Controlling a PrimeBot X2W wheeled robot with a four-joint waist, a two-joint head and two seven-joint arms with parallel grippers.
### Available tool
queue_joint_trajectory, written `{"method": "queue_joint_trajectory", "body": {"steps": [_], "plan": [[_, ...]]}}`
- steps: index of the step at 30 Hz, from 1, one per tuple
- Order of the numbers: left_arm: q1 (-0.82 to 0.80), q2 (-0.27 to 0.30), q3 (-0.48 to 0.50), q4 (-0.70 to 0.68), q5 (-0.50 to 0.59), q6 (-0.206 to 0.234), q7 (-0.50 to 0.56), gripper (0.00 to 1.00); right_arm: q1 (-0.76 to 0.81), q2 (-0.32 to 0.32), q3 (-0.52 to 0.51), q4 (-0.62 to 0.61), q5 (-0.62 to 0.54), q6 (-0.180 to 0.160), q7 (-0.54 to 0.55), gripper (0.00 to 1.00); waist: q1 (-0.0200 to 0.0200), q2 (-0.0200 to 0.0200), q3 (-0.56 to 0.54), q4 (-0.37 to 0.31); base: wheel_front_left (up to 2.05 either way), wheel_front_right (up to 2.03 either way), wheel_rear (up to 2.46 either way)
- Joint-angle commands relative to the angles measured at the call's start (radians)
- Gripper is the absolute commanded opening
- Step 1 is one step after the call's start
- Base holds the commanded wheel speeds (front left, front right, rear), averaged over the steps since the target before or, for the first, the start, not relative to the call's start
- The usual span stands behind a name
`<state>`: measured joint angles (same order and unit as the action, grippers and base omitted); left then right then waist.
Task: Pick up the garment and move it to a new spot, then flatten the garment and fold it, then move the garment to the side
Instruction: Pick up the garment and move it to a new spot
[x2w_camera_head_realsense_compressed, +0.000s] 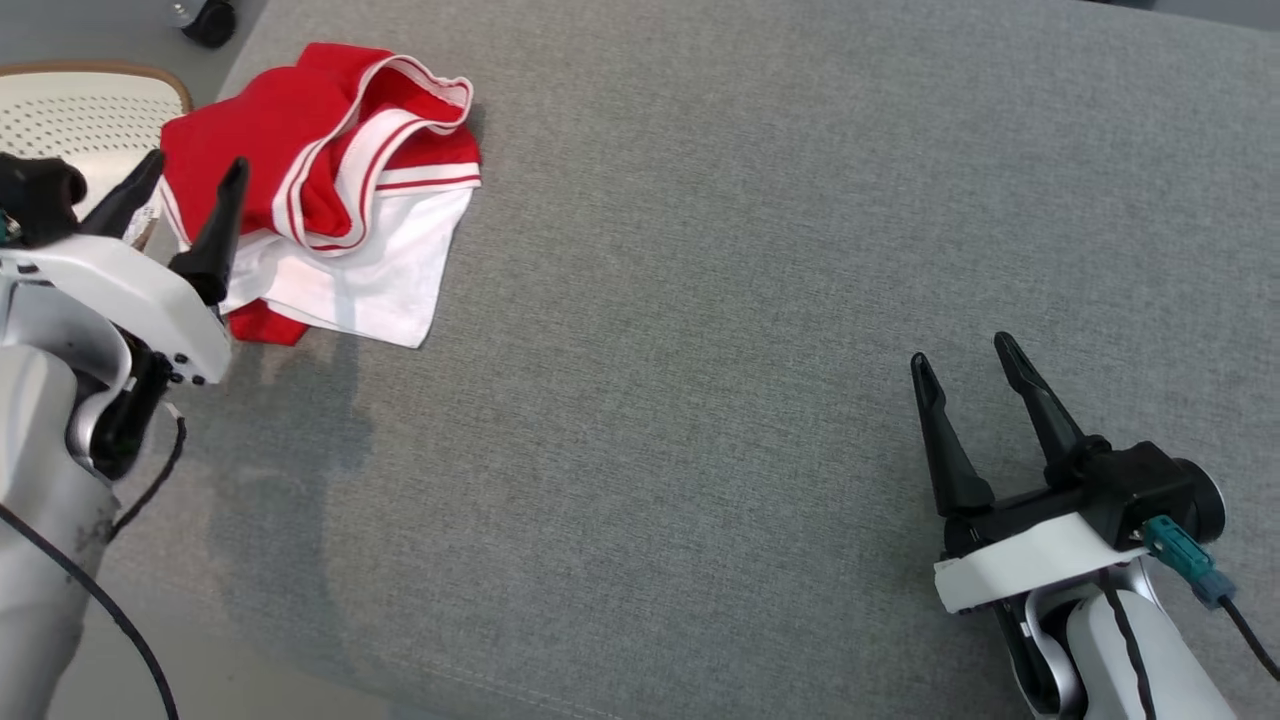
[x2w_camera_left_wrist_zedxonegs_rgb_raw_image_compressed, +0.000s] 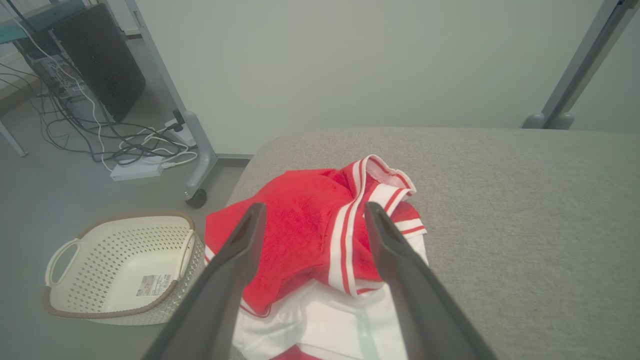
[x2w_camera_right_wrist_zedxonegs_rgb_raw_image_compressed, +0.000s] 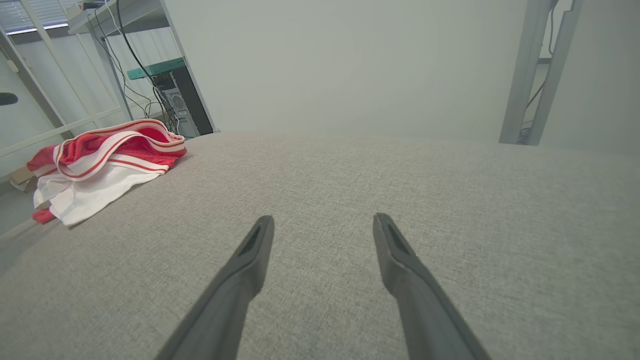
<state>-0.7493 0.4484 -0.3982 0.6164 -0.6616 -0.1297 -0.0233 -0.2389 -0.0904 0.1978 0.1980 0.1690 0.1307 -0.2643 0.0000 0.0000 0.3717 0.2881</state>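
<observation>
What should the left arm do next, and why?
Probably ease the left gripper down onto the crumpled garment and close. Its jaws stand open and empty, pointing at the red-and-white heap near the left edge of the grey surface. The right gripper is open too, but far from the heap.

A: Where does the head view look from?
B: From high above the grey fabric-covered table (x2w_camera_head_realsense_compressed: 700, 300), facing steeply down across most of its top.
A: And the wrists?
B: The left wrist view hangs close over the red-and-white garment (x2w_camera_left_wrist_zedxonegs_rgb_raw_image_compressed: 310, 225), facing a pale wall (x2w_camera_left_wrist_zedxonegs_rgb_raw_image_compressed: 350, 60). The right wrist view sits low, well apart from it, facing that wall too. All three share the garment
</observation>
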Motion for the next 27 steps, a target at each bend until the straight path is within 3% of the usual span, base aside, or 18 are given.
{"method": "queue_joint_trajectory", "body": {"steps": [1,9,27], "plan": [[-0.027,0.019,-0.019,0.011,-0.028,-0.001,0.016,1.0,-0.014,-0.004,0.002,-0.006,0.002,0.0,0.0,1.0,0.0,0.0,0.021,-0.025,0.0,0.0,0.0],[-0.156,0.089,-0.167,0.107,-0.2,-0.001,0.138,1.0,-0.043,0.001,0.03,-0.016,0.005,0.0,0.0,1.0,0.0,0.0,0.058,-0.085,0.0,0.0,0.0],[-0.265,0.117,-0.328,0.254,-0.397,-0.001,0.26,1.0,-0.062,0.007,0.045,-0.031,0.002,0.0,0.0,1.0,0.0,0.0,0.116,-0.149,0.0,0.0,0.0]]}}
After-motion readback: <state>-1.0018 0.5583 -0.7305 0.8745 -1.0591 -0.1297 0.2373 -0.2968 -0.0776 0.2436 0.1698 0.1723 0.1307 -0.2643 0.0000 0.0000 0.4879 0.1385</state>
